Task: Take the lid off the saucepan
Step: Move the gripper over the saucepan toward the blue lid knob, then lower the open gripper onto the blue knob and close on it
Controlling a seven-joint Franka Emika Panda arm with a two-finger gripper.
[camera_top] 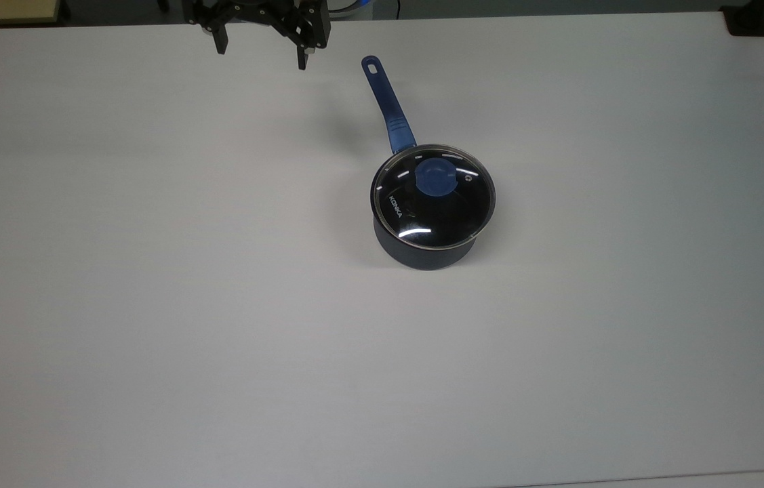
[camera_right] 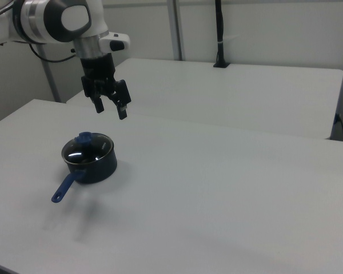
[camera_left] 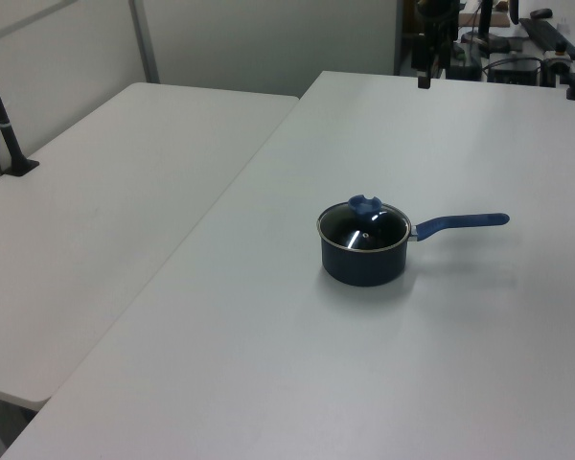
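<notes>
White table (camera_top: 151,305) holds the saucepan (camera_top: 422,251) near its middle, lid (camera_top: 433,198) seated, handle (camera_top: 387,102) pointing to the far edge. Gripper (camera_top: 261,57) hangs wide open and empty, high at the top view's far left of the knob (camera_top: 437,177), well apart

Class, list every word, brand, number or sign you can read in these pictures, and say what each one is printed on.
"KONKA": white lettering on the glass of the lid, near its rim on the top view's left, with the lid sitting on the saucepan.
A small white mark beside the blue knob is too small to read.
</notes>
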